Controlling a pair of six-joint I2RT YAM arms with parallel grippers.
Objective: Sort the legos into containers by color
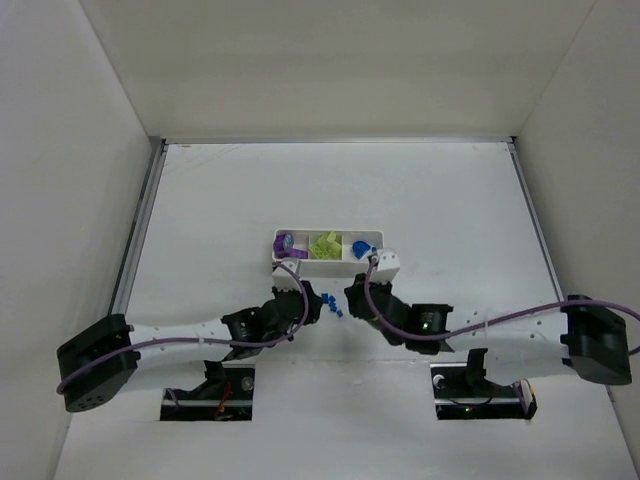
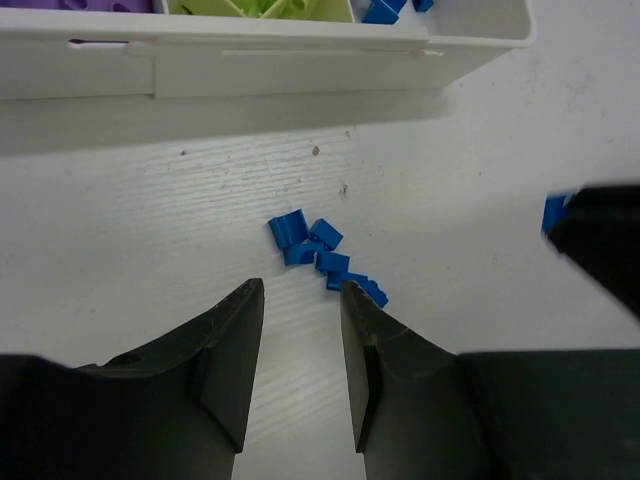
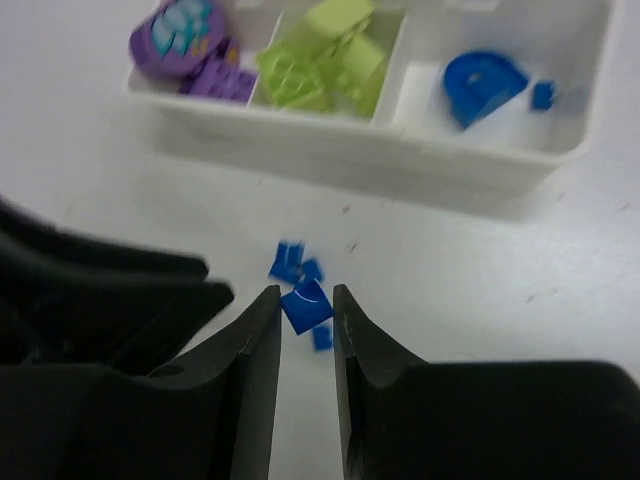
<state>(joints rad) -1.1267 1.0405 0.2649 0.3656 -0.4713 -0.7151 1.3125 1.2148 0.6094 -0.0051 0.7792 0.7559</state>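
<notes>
A low white tray (image 1: 330,268) with three containers holds purple legos (image 3: 215,75) on the left, lime legos (image 3: 325,60) in the middle and blue pieces (image 3: 485,82) on the right. Several loose blue legos (image 2: 320,252) lie on the table just in front of it. My right gripper (image 3: 306,292) is shut on one blue lego (image 3: 306,306), held between its fingertips a little above that cluster (image 3: 291,262). My left gripper (image 2: 302,288) is open with nothing between its fingers, just short of the loose bricks. In the top view both grippers (image 1: 310,303) (image 1: 352,297) meet at the cluster (image 1: 333,303).
The right gripper's dark body (image 2: 600,250) shows at the right edge of the left wrist view, close to the left fingers. White walls enclose the table on three sides. A white part of my right gripper shows at the tray's right end.
</notes>
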